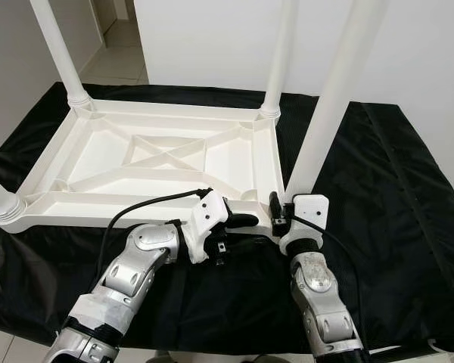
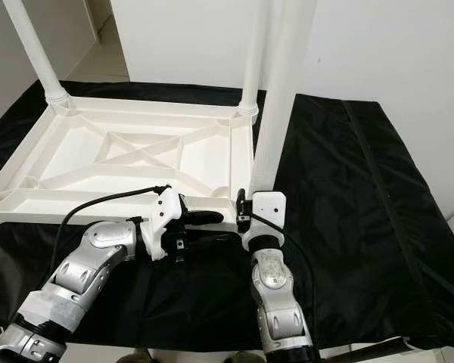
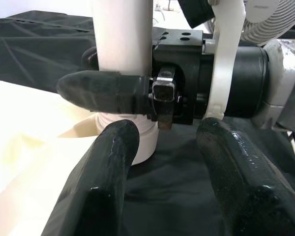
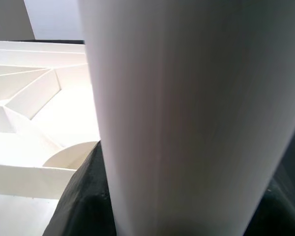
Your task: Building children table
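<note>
The right gripper clamps the upright table leg just above its corner socket; the left gripper, fingers apart, waits beside it.

Upturned white tabletop on black sheet — right hand round near leg

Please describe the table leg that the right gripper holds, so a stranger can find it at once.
On the black cloth lies an upside-down white tabletop with upright legs. The wanted leg is at its near right corner. Unlike its neighbours, it is gripped by the right gripper.
</note>
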`<state>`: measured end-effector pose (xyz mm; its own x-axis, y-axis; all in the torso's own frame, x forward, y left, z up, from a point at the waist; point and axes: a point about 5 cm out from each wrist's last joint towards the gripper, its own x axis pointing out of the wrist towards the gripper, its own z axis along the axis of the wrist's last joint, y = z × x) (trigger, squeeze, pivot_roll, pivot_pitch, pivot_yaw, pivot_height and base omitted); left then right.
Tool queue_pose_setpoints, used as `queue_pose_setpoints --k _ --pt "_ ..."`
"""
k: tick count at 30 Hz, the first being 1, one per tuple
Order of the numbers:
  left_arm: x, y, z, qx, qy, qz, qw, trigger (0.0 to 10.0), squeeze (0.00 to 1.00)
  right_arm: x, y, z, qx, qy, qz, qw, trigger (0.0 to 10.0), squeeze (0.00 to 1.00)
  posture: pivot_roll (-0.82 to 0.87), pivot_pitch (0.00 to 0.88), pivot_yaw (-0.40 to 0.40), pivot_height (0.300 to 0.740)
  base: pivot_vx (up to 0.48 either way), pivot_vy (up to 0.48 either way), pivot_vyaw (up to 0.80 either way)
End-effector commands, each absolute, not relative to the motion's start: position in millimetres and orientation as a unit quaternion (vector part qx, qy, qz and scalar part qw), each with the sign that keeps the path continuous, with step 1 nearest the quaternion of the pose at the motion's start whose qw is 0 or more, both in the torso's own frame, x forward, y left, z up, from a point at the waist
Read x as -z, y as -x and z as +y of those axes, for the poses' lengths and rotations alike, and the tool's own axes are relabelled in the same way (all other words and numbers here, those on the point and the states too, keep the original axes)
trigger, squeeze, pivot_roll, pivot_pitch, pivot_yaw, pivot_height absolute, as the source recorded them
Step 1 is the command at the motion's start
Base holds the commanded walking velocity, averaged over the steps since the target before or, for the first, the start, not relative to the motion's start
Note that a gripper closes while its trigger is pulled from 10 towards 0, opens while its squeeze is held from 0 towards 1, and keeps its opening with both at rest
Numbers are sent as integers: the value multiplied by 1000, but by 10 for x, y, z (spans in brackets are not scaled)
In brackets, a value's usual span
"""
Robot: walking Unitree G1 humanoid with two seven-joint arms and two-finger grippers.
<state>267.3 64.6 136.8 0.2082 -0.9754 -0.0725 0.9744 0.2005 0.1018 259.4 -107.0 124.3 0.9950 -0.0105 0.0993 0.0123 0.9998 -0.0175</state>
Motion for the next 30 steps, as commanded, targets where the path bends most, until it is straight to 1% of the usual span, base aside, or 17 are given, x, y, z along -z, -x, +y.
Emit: queue_pose_setpoints --k 1,5,6,11,14,18,19,21,25,26,28,30 --pt "-1429 -2664 615 643 -66 -10 763 10000 0 -1257 -2560 -909 16 -12 -39 999 10000 0 -71 62 -18 740 0 0 0" --pt "-1419 -2665 605 642 -64 -9 764 10000 0 -1305 -2556 -986 21 -9 -46 999 10000 0 -71 62 -15 740 0 0 0" --pt "-1417 -2664 608 641 -63 -9 765 10000 0 -1332 -2549 -1017 19 -12 -53 998 10000 1000 -70 63 -12 740 0 0 0" --pt "-1422 -2666 609 640 -63 -10 766 10000 0 -1361 -2542 -1052 20 -9 -60 998 10000 1000 -66 59 -12 740 0 0 0" --pt "-1450 -2697 613 637 -67 -15 768 10000 0 -1405 -2495 -1148 13 -5 -77 997 10000 1000 -59 51 -12 740 0 0 0" --pt "-1462 -2713 612 635 -67 -17 769 10000 0 -1407 -2454 -1222 -2 -3 -78 997 10000 1000 -60 48 -11 740 0 0 0" --pt "-1466 -2718 610 635 -67 -18 769 10000 0 -1402 -2429 -1252 -22 -3 -75 997 10000 0 -59 46 -11 740 0 0 0" --pt "-1475 -2715 620 637 -68 -17 767 10000 0 -1386 -2377 -1376 -70 6 -65 995 10000 0 -68 45 -4 740 0 0 0" --pt "-1469 -2702 637 641 -69 -15 765 10000 0 -1394 -2360 -1456 -99 24 -65 993 10000 0 -68 45 -4 740 0 0 0" --pt "-1461 -2696 648 643 -71 -11 763 10000 0 -1397 -2366 -1479 -115 29 -65 991 10000 0 -72 44 9 740 0 0 0" --pt "-1444 -2673 664 650 -75 -6 756 10000 0 -1405 -2390 -1535 -152 43 -64 985 10000 0 -72 44 9 740 0 0 0" --pt "-1444 -2647 683 657 -65 0 751 10000 0 -1385 -2477 -1573 -196 60 -51 977 10000 0 -71 39 16 740 0 0 0"
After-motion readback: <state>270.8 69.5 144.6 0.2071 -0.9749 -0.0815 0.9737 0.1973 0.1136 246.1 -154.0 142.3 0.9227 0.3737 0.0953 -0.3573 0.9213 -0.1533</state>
